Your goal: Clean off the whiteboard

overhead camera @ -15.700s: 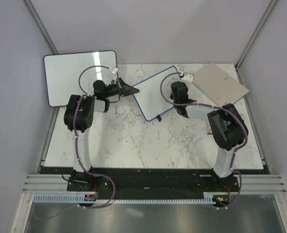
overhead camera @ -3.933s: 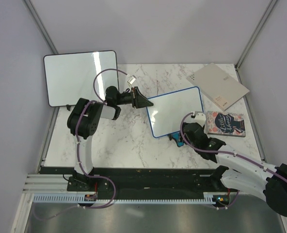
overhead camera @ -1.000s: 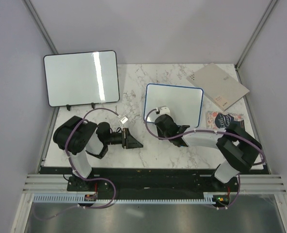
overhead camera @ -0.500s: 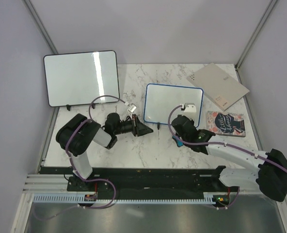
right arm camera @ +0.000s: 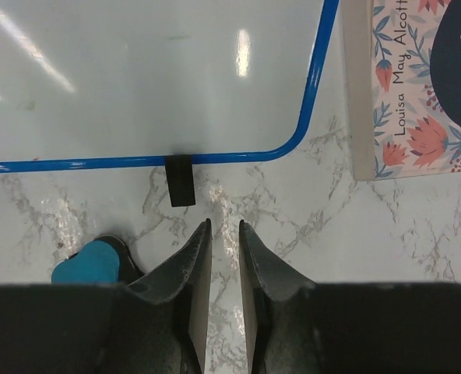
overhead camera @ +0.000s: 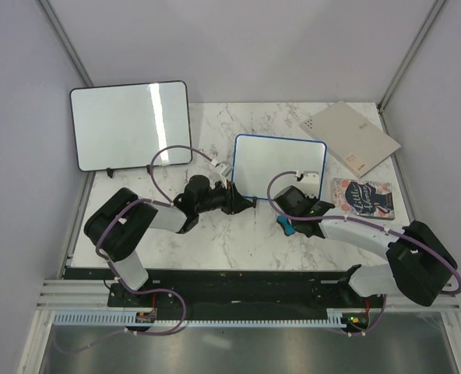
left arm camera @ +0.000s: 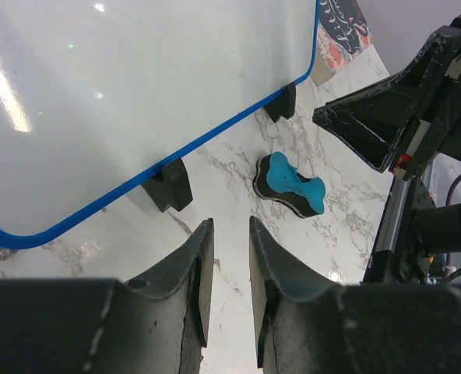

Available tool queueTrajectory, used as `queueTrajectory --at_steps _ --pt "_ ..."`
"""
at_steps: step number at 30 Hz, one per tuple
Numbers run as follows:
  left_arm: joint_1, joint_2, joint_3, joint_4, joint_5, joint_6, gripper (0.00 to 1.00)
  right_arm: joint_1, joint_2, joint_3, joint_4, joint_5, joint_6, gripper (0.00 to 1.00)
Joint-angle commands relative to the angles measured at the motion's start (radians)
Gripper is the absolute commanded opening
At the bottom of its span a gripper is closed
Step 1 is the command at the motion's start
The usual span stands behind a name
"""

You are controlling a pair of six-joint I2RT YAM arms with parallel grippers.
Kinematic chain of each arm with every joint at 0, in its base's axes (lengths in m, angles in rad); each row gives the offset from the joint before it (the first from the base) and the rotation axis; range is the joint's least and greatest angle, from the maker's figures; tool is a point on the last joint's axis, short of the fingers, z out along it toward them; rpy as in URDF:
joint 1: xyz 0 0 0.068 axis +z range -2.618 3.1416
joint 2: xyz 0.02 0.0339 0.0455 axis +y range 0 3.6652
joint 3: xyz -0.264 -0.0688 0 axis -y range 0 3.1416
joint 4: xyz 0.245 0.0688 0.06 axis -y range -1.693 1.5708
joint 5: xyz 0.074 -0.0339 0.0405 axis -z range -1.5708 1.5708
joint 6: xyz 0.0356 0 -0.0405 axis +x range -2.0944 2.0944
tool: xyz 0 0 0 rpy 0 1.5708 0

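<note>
The small blue-framed whiteboard (overhead camera: 279, 166) stands tilted on its black feet at the table's middle, and its surface looks clean. It also shows in the left wrist view (left arm camera: 129, 93) and the right wrist view (right arm camera: 145, 78). A blue-and-black eraser (overhead camera: 285, 227) lies loose on the marble in front of the board; it shows too in the left wrist view (left arm camera: 290, 182) and the right wrist view (right arm camera: 93, 261). My left gripper (overhead camera: 244, 204) (left arm camera: 229, 226) is low by the board's near left corner, jaws almost together and empty. My right gripper (overhead camera: 291, 204) (right arm camera: 223, 227) is just before the board's near right foot, jaws almost together and empty.
A larger black-framed whiteboard (overhead camera: 129, 125) stands at the back left. A flowered book (overhead camera: 361, 197) (right arm camera: 417, 78) lies right of the small board. A beige flat pad (overhead camera: 349, 138) lies at the back right. The right arm's gripper (left arm camera: 386, 117) shows in the left wrist view.
My left gripper has moved right toward the small board's near left corner and opened slightly. My right arm has moved to the near side of the board. The eraser has stayed put.
</note>
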Motion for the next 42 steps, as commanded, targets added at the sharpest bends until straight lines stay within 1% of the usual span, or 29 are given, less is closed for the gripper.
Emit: queueTrajectory --at_steps 1,9,19,28,31,33,34,35,37,38,39,41,42 --pt "-0.002 -0.045 0.021 -0.050 -0.033 0.062 0.30 -0.014 0.054 0.019 0.033 0.005 -0.001 0.26" --pt "-0.002 -0.067 0.030 -0.099 -0.016 0.091 0.30 -0.032 0.097 -0.010 0.146 -0.019 -0.032 0.25" --pt "-0.002 -0.077 0.031 -0.123 -0.021 0.108 0.30 -0.071 0.201 0.053 0.141 -0.013 -0.046 0.21" --pt "-0.002 -0.087 0.032 -0.153 -0.023 0.125 0.30 -0.072 0.261 0.094 0.176 -0.025 -0.081 0.20" --pt "-0.002 -0.100 0.027 -0.165 -0.015 0.127 0.30 -0.071 0.232 0.090 0.186 -0.058 -0.096 0.20" --pt "-0.002 -0.129 0.020 -0.183 -0.016 0.128 0.31 -0.065 0.160 0.065 0.195 -0.082 -0.108 0.20" --pt "-0.002 -0.142 0.020 -0.220 -0.015 0.136 0.32 -0.061 0.128 0.054 0.201 -0.094 -0.116 0.20" --pt "-0.002 -0.172 0.023 -0.249 -0.024 0.142 0.32 -0.057 0.062 0.035 0.202 -0.105 -0.131 0.21" --pt "-0.002 -0.205 0.037 -0.307 -0.044 0.168 0.33 -0.057 -0.001 0.018 0.201 -0.142 -0.145 0.25" --pt "0.000 -0.224 0.043 -0.365 -0.050 0.174 0.33 -0.057 -0.054 0.008 0.190 -0.150 -0.151 0.26" --pt "0.000 -0.260 0.055 -0.390 -0.052 0.183 0.33 -0.057 -0.079 0.007 0.181 -0.160 -0.154 0.34" --pt "0.001 -0.292 0.072 -0.483 -0.055 0.206 0.33 -0.057 -0.138 -0.001 0.167 -0.174 -0.164 0.44" --pt "0.001 -0.315 0.099 -0.525 -0.058 0.214 0.33 -0.058 -0.153 -0.001 0.163 -0.176 -0.173 0.54"
